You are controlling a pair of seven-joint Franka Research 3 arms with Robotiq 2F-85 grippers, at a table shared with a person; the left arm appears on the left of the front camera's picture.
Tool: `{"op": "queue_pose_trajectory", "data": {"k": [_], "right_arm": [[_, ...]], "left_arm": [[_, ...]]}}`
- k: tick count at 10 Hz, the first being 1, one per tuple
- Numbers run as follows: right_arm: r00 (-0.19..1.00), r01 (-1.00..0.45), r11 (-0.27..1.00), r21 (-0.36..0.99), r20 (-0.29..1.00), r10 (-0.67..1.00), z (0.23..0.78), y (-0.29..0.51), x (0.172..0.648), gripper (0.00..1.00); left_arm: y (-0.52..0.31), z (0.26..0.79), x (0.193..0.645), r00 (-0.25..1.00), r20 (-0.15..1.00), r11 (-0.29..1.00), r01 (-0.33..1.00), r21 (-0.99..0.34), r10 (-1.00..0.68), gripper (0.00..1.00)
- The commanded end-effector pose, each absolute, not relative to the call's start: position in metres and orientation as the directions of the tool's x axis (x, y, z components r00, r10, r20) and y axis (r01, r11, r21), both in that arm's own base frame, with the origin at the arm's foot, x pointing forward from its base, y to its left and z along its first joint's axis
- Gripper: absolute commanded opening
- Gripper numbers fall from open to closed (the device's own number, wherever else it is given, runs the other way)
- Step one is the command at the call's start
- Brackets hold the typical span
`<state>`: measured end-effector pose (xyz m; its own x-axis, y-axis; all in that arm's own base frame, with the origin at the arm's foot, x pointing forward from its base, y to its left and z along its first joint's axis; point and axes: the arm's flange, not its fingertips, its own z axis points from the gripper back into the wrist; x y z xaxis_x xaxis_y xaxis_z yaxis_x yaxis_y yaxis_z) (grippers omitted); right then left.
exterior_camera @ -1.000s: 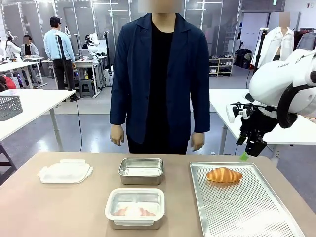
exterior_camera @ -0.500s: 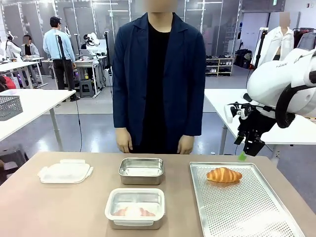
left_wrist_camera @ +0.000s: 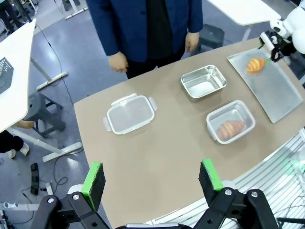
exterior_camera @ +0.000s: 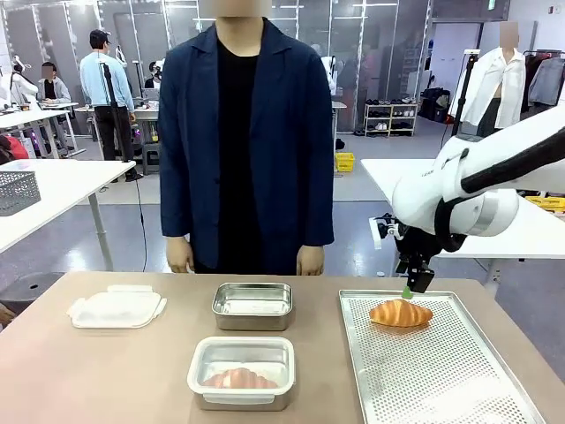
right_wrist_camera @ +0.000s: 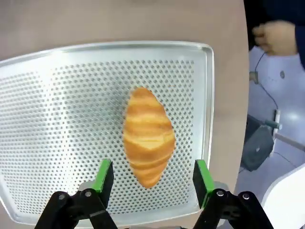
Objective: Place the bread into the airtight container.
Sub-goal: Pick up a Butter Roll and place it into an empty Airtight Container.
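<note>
Bread (exterior_camera: 401,313) lies on the perforated tray (exterior_camera: 424,375), not yet gripped. Your right hand (exterior_camera: 408,288) has swung in from beyond the counter (exterior_camera: 88,371) and now hangs just above it, jaws open either side. Judging by that, the descent comes next. The white-rimmed container (exterior_camera: 241,372) already holds a piece, the empty steel container (exterior_camera: 252,306) sits behind it, and the lid (exterior_camera: 116,307) lies well clear. The person has stepped left, and nothing blocks you. Your left hand (left_wrist_camera: 151,177) hovers open, high above the counter.

Right tool (exterior_camera: 408,291) just above the croissant (exterior_camera: 401,313) at the perforated tray (exterior_camera: 441,384)'s far end
</note>
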<state>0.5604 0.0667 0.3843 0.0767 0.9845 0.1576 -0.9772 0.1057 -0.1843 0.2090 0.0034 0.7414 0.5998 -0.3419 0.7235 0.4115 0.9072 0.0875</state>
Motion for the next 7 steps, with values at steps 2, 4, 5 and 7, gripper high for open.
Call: {"op": "queue_pose_trajectory", "data": {"k": [2, 4, 5, 7], "right_arm": [[0.137, -0.974, 0.154, -0.168, 0.111, 0.984, 0.371, 0.067, 0.575, 0.84], [0.127, -0.982, 0.137, -0.128, 0.086, 0.988, 0.352, 0.069, 0.583, 0.84], [0.123, -0.985, 0.132, -0.112, 0.086, 0.989, 0.348, 0.070, 0.585, 0.84], [0.112, -0.991, 0.118, -0.062, 0.102, 0.989, 0.343, 0.069, 0.583, 0.84]], "left_arm": [[0.003, 0.743, 0.210, 0.594, 0.724, 0.902, 0.422, 0.091, -0.351, 1.00], [0.003, 0.743, 0.210, 0.594, 0.724, 0.902, 0.422, 0.091, -0.351, 1.00], [0.003, 0.743, 0.210, 0.594, 0.724, 0.902, 0.422, 0.091, -0.351, 1.00], [0.003, 0.743, 0.210, 0.594, 0.724, 0.902, 0.422, 0.091, -0.351, 1.00]]}}
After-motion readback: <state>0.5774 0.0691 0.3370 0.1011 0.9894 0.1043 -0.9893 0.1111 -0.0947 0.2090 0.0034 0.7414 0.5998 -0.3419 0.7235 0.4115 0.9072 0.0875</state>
